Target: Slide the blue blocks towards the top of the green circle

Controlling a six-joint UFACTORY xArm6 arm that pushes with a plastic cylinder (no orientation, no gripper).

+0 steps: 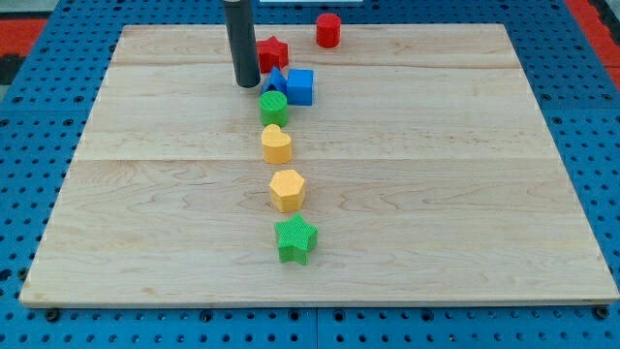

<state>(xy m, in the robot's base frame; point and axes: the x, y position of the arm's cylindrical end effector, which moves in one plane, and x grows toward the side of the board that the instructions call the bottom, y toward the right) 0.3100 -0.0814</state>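
We work in a lab: a wooden board [436, 194] lies on blue perforated matting [591, 145], red at two o'clock.

No text, label, brand, number or sign can be read anywhere: the blocks, the wooden board [436, 194] and the blue surface [29, 145] around it are all unmarked.

The surface [436, 174] is pale wood with visible grain, matt and smooth. The green star [296, 239] and green circle [273, 107] look like ridged plastic. The rod [240, 44] appears dark, smooth, slightly glossy.
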